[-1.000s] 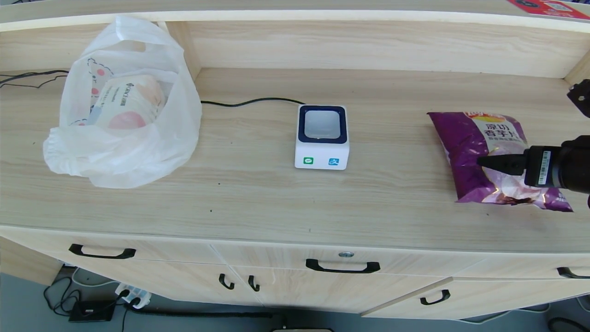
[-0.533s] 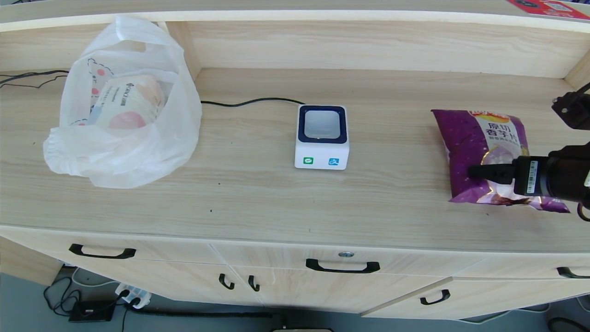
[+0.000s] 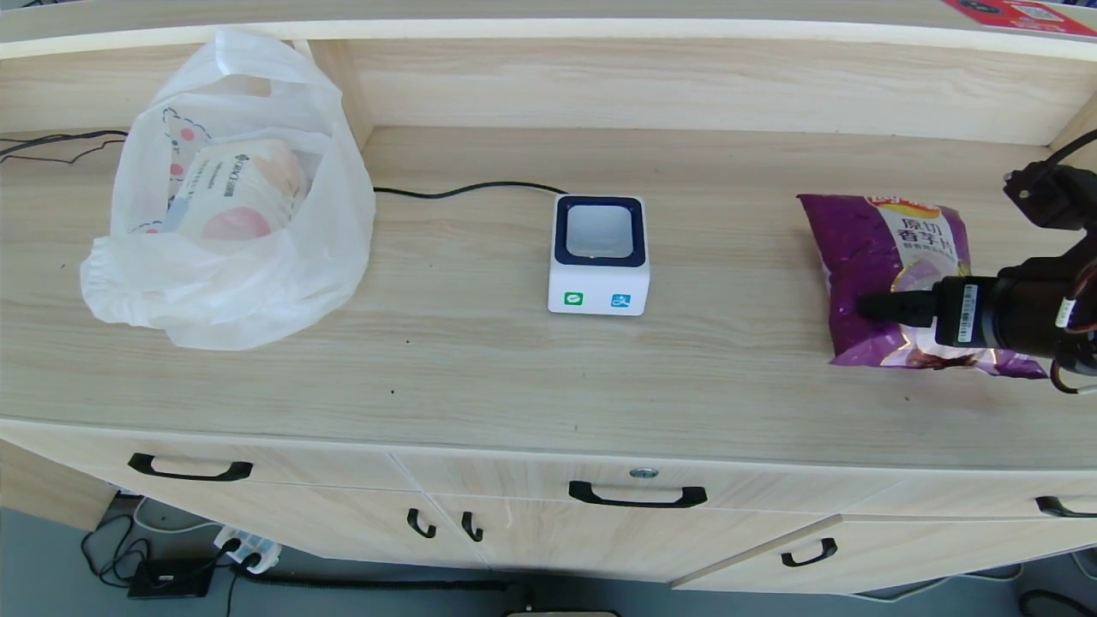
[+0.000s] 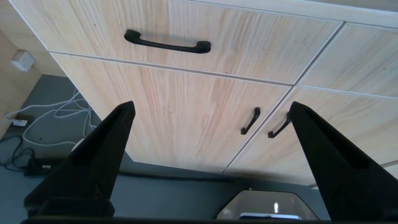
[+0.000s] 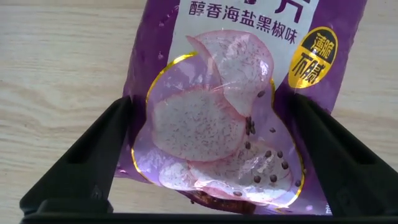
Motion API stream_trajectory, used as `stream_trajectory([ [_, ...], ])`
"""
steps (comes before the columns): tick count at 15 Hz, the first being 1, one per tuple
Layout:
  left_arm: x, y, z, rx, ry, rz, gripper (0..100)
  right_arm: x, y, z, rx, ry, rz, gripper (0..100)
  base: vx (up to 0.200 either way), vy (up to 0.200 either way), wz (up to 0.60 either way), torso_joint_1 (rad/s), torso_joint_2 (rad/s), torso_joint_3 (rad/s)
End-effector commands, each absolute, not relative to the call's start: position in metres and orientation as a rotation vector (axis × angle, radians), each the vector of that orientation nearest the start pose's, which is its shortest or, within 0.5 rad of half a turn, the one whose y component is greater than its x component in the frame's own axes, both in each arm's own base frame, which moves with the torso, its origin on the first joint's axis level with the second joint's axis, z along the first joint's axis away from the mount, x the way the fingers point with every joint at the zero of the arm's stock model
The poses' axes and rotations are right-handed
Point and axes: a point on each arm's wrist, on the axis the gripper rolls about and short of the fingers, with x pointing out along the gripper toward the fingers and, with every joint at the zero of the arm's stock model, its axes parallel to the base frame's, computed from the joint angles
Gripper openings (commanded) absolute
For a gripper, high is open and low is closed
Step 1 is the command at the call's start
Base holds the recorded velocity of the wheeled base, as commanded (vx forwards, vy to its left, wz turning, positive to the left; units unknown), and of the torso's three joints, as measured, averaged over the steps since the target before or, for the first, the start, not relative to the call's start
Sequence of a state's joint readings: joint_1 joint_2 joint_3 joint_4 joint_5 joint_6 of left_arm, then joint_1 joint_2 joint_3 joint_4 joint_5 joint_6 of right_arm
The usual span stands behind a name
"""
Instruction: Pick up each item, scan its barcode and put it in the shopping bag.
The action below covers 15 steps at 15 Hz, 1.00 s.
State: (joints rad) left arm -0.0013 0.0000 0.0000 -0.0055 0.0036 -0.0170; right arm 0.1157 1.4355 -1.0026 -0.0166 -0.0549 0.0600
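My right gripper [image 3: 867, 307] is spread wide over the near end of the purple chip bag [image 3: 861, 248], which lies on the counter [image 3: 480, 377] well apart from the scanner [image 3: 598, 257]. My left gripper [image 4: 211, 118] hangs wide open facing the drawers [image 4: 186, 81].

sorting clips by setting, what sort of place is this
Probably a mock shop checkout: a barcode scanner sits on a wooden counter, with a plastic shopping bag already holding an item on one side and a purple chip bag on the other.
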Motion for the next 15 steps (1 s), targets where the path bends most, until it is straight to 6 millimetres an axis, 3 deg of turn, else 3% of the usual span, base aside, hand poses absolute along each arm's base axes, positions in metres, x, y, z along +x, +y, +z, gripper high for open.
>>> stream_trajectory([
  [1, -0.0228, 0.0001, 0.0761, -0.015, -0.006, 0.003, 100, 0.2438, 0.0270, 0.2456, 0.022, 0.439, 0.049, 100, 0.000, 0.000, 0.00, 0.000, 0.00, 0.000],
  [6, -0.0228, 0.0001, 0.0761, -0.017, -0.006, 0.001, 100, 0.2445, 0.0256, 0.2462, 0.027, 0.436, 0.045, 100, 0.000, 0.000, 0.00, 0.000, 0.00, 0.000],
  [7, -0.0228, 0.0001, 0.0761, -0.015, -0.006, 0.001, 100, 0.2454, 0.0257, 0.2455, 0.026, 0.436, 0.046, 0, 0.000, 0.000, 0.00, 0.000, 0.00, 0.000],
  [15, -0.0228, 0.0001, 0.0758, -0.015, -0.003, 0.002, 100, 0.2476, 0.0259, 0.2485, 0.081, 0.406, 0.034, 0, 0.000, 0.000, 0.00, 0.000, 0.00, 0.000],
])
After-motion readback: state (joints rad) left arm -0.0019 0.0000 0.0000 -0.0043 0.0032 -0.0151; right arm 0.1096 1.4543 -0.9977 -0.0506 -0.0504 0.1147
